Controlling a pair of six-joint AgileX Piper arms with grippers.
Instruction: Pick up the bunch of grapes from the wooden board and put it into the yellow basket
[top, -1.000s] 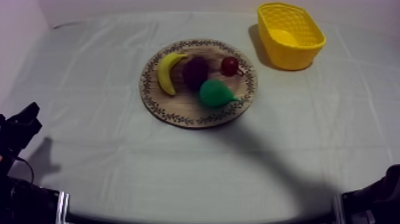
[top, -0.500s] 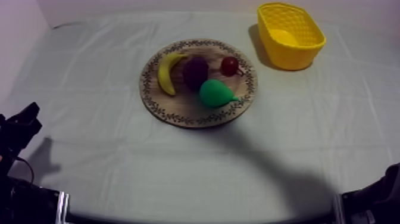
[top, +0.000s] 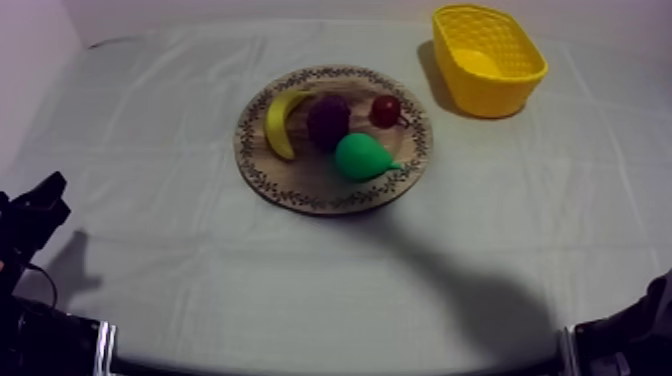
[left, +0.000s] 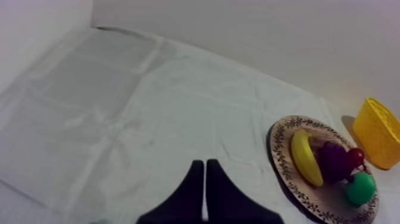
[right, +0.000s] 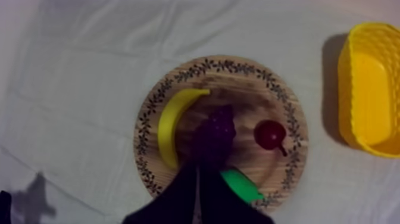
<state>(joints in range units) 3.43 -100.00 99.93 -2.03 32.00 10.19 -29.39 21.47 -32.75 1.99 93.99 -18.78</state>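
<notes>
One bunch of grapes (top: 328, 120) lies on the single wooden board (top: 300, 190), between one banana (top: 277, 125) and one small red fruit (top: 386, 110), with one pear (top: 360, 157) just beside. One yellow basket (top: 490, 95) stands apart on the table (top: 150, 150). The left pincer (left: 202, 162) and right pincer (right: 196, 170) are both closed on nothing.

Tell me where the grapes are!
Top view: the bunch of grapes lies on the mid-table wooden board, between the banana and the small red fruit.
</notes>
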